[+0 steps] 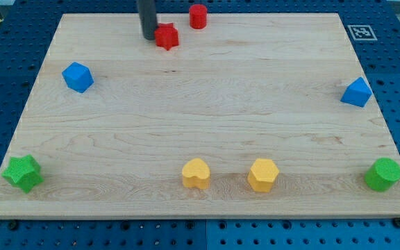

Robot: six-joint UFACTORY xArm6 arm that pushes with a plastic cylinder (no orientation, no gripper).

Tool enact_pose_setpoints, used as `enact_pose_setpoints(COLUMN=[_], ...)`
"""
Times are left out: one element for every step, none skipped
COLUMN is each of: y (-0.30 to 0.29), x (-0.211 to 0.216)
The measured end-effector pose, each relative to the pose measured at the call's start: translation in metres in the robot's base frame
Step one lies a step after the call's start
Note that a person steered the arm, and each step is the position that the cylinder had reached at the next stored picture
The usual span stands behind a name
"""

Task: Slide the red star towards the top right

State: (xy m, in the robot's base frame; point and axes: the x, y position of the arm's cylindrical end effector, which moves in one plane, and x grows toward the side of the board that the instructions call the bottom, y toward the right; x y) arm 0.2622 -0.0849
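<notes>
The red star (167,36) lies near the view's top edge of the wooden board (200,118), a little left of centre. My tip (148,37) stands right against the star's left side, touching or nearly touching it. A red cylinder (198,16) sits up and to the right of the star, close to the board's top edge.
A blue cube (78,76) lies at the left and a blue block (356,92) at the right edge. A green star (23,173) sits at the bottom left and a green cylinder (383,174) at the bottom right. A yellow heart (196,173) and a yellow hexagon (263,174) lie at the bottom centre.
</notes>
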Motion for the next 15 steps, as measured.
enact_pose_setpoints(y=[0.037,0.070,0.095,0.096,0.096,0.096,0.096,0.096,0.102,0.122,0.158,0.189,0.213,0.228,0.240], x=[0.006,0.021,0.039,0.040,0.040,0.047,0.065,0.066,0.060,0.045,0.044,0.042,0.033,0.018,0.007])
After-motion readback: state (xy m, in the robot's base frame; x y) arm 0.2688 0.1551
